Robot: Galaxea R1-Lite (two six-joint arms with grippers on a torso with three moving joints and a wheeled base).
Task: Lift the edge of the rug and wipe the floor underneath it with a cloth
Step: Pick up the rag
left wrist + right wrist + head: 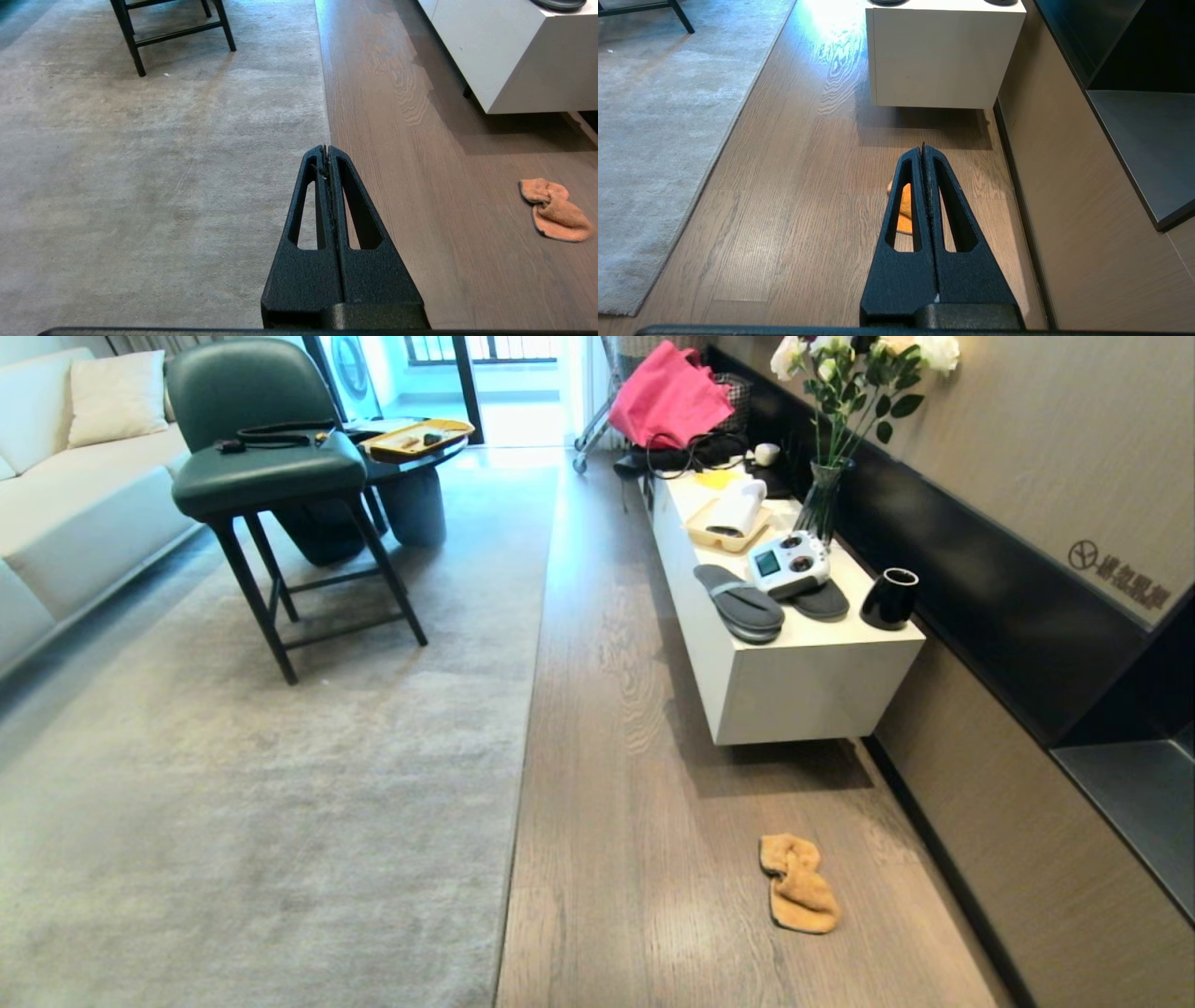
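Note:
The pale grey rug (280,784) lies flat, its straight rug edge (525,737) running beside the brown wood floor (635,821). An orange-tan cloth (796,884) lies crumpled on the floor near the white cabinet. Neither arm shows in the head view. My left gripper (326,148) is shut and empty, held high over the rug edge (323,93), with the cloth (553,211) off to its side. My right gripper (923,148) is shut and empty above the floor (794,196); the cloth (905,207) peeks through its finger slot, far below.
A low white cabinet (803,681) carries grey slippers (739,602), a remote controller (789,563), a black cup (889,598) and a flower vase (823,499). A dark green chair (271,476) stands on the rug. A wall panel (1027,821) bounds the floor strip.

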